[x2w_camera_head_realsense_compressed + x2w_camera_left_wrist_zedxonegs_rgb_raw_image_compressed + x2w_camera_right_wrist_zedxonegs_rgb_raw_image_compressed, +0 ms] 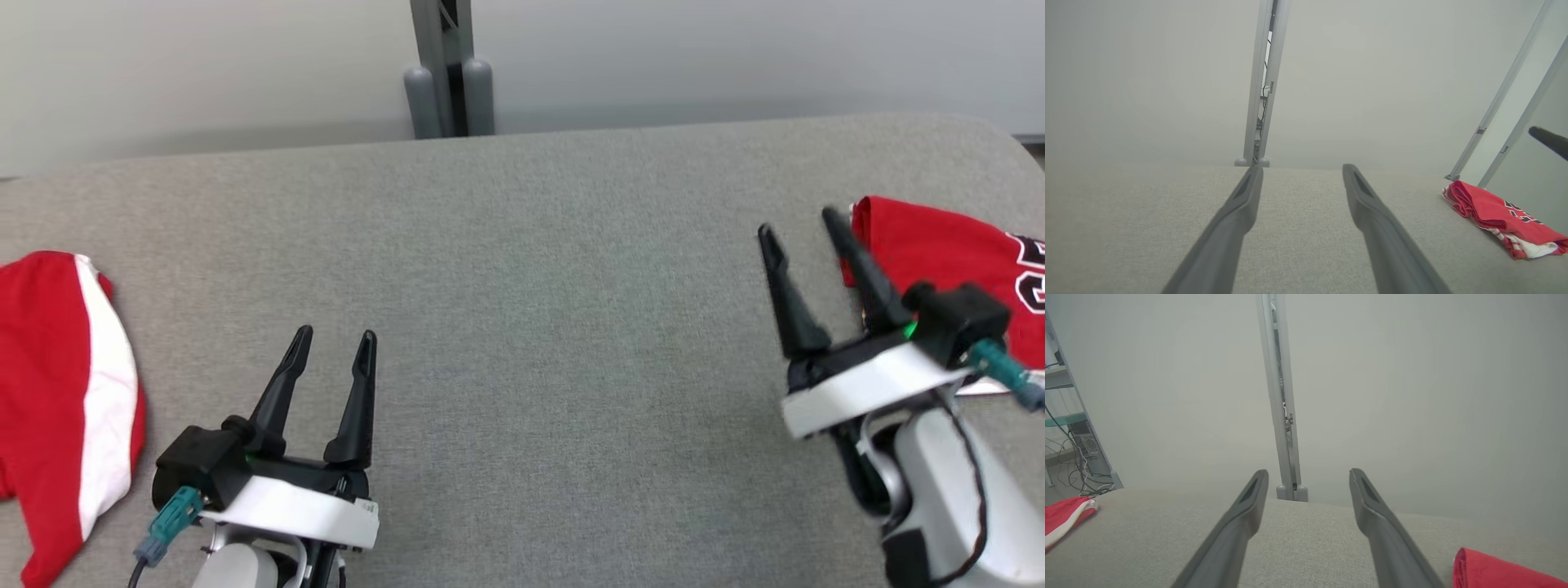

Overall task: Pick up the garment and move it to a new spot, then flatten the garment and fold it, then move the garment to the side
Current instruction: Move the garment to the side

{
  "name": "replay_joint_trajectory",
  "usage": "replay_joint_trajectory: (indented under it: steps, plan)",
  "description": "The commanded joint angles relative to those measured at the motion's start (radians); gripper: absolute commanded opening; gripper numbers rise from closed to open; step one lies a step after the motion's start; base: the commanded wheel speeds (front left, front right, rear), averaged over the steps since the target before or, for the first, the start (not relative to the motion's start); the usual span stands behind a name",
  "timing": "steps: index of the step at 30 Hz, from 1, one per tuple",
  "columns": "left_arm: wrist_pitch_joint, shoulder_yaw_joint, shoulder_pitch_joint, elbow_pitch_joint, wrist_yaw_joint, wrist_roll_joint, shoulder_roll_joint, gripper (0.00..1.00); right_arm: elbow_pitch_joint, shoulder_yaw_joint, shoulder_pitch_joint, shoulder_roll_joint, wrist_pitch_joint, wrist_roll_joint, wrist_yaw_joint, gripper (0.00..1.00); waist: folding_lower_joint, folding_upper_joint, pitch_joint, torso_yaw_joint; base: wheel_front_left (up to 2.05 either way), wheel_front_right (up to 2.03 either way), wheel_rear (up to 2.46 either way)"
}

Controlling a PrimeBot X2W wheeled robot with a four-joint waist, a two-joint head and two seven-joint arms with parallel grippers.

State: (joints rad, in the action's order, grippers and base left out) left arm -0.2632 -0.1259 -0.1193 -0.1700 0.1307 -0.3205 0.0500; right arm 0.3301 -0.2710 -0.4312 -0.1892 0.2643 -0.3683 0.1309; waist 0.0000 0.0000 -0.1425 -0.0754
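Left claw [336, 331] and right claw [798, 220] are open and empty; the folded red shirt [939, 245] lies aside, so the job looks done.

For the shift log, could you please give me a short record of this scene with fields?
surface: grey table
left garment: red with a white stripe, lying at the table's left edge
right garment: red with lettering, folded, at the table's right side
left gripper: open, empty, over bare table
right gripper: open, empty, beside the right garment
background: grey post behind the table's far edge
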Motion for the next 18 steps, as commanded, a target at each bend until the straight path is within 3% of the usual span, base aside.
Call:
replay_joint_trajectory:
  steps: [1, 8, 18]
  plan:
    - [0.000, 0.012, 0.019, 0.001, -0.001, -0.009, 0.003, 1.00, -0.015, 0.001, 0.043, 0.017, 0.001, 0.017, 0.000, 1.00, 0.0000, 0.0000, 0.038, 0.025, 0.00, 0.00, 0.00]
    - [0.000, 0.045, 0.082, -0.001, -0.001, 0.005, 0.003, 1.00, -0.049, 0.031, 0.172, 0.088, 0.001, 0.059, 0.000, 1.00, 0.0000, 0.0000, 0.099, 0.043, 0.00, 0.00, 0.00]
    - [0.000, 0.072, 0.133, -0.007, -0.001, 0.006, 0.003, 1.00, -0.059, 0.087, 0.290, 0.131, 0.001, 0.120, 0.000, 1.00, 0.0000, 0.0000, 0.127, 0.054, 0.00, 0.00, 0.00]
